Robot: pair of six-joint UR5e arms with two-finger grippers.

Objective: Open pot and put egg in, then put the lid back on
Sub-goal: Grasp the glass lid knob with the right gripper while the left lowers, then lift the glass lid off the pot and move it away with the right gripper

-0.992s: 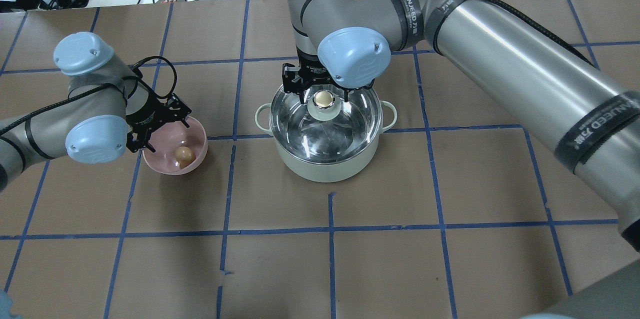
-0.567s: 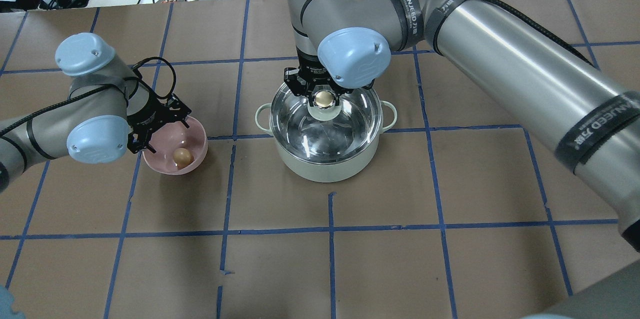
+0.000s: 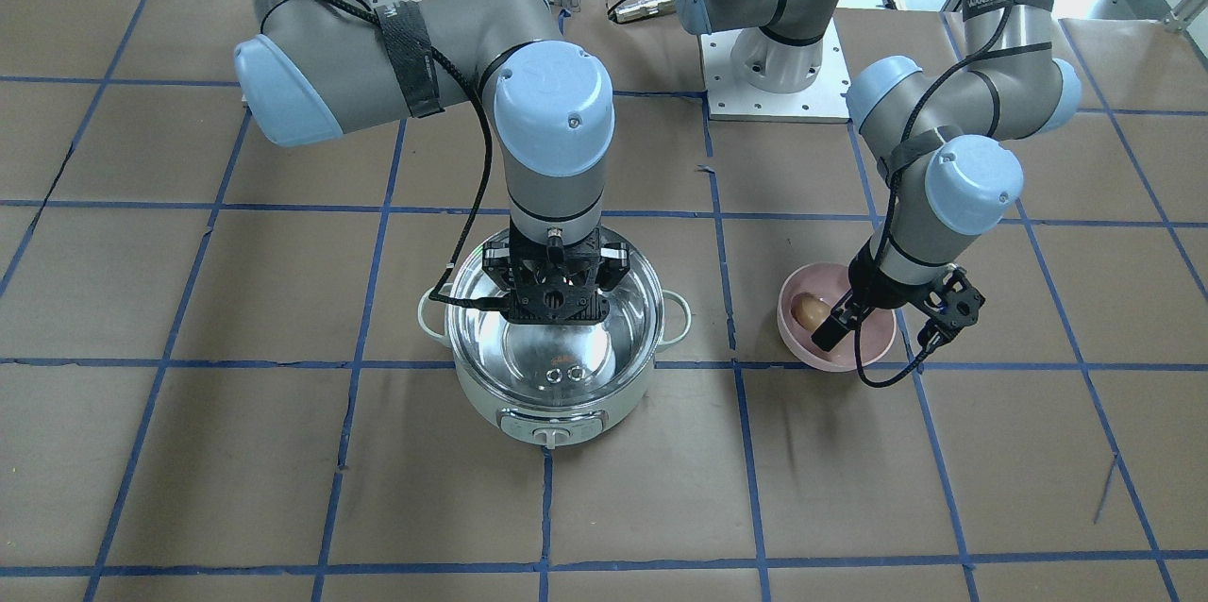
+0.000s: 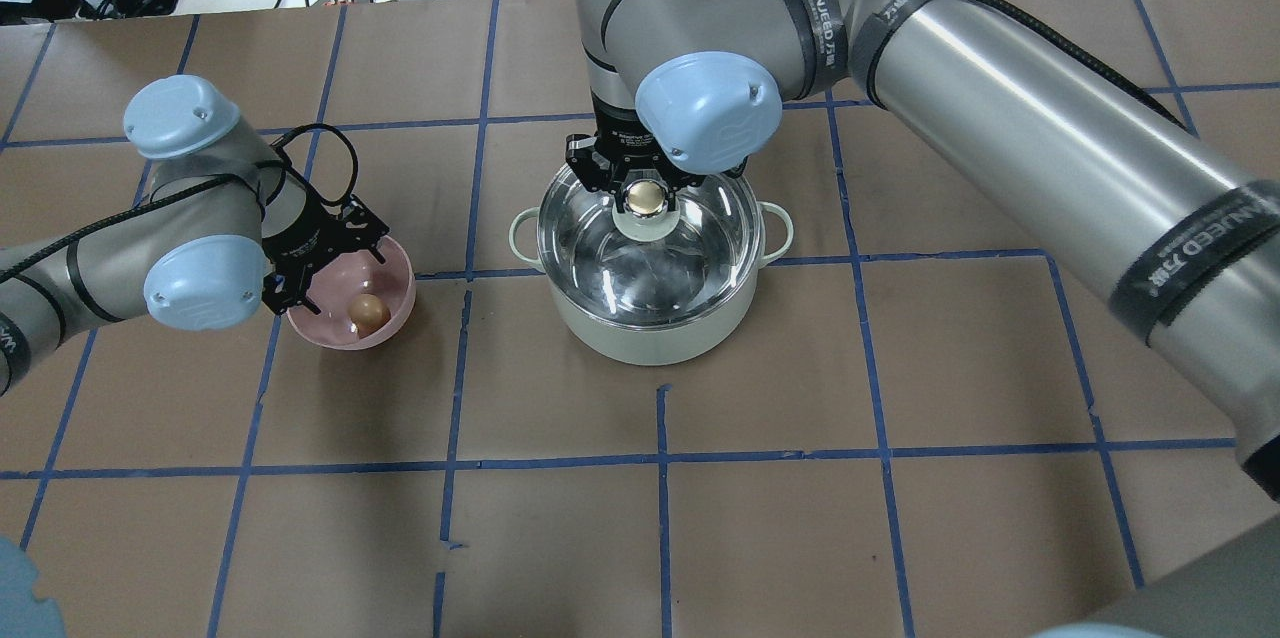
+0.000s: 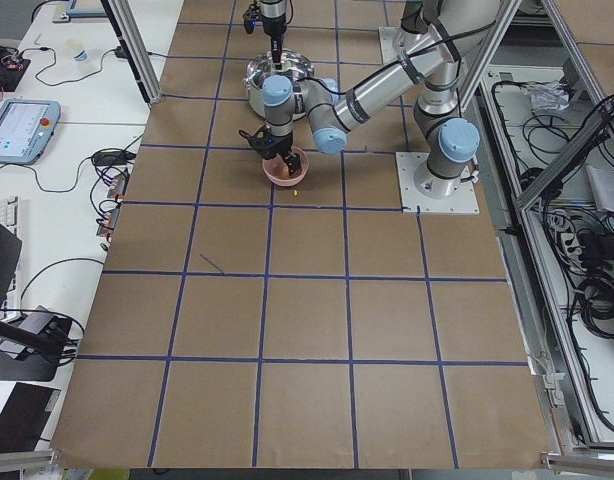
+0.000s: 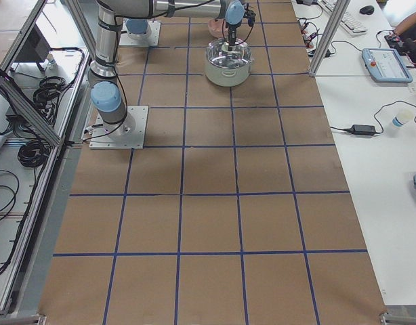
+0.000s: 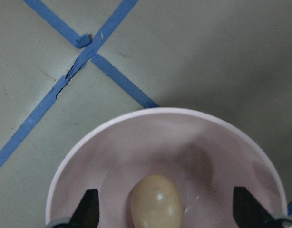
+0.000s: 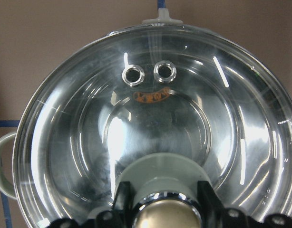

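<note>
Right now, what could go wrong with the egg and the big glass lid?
1. The right gripper grips only the small, shiny knob of the lid, which sits on the pot. Lifted, the heavy-looking glass might slip or tilt.
2. The left gripper is open, fingers either side of the egg in the pink bowl. A hard squeeze could crack it, or the round egg could roll aside.

Pastels on a brown table [image 4: 900, 368] gridded in blue tape
The pot [image 4: 650, 343] is pale mint green outside and shiny steel inside; its lid [image 8: 184, 123] is clear glass with a pale green centre and a gold knob [image 4: 648, 197]. The egg [image 7: 157, 202] is tan, its bowl [image 7: 112, 156] pink. Both arms [image 4: 1000, 108] are grey with pale blue caps
</note>
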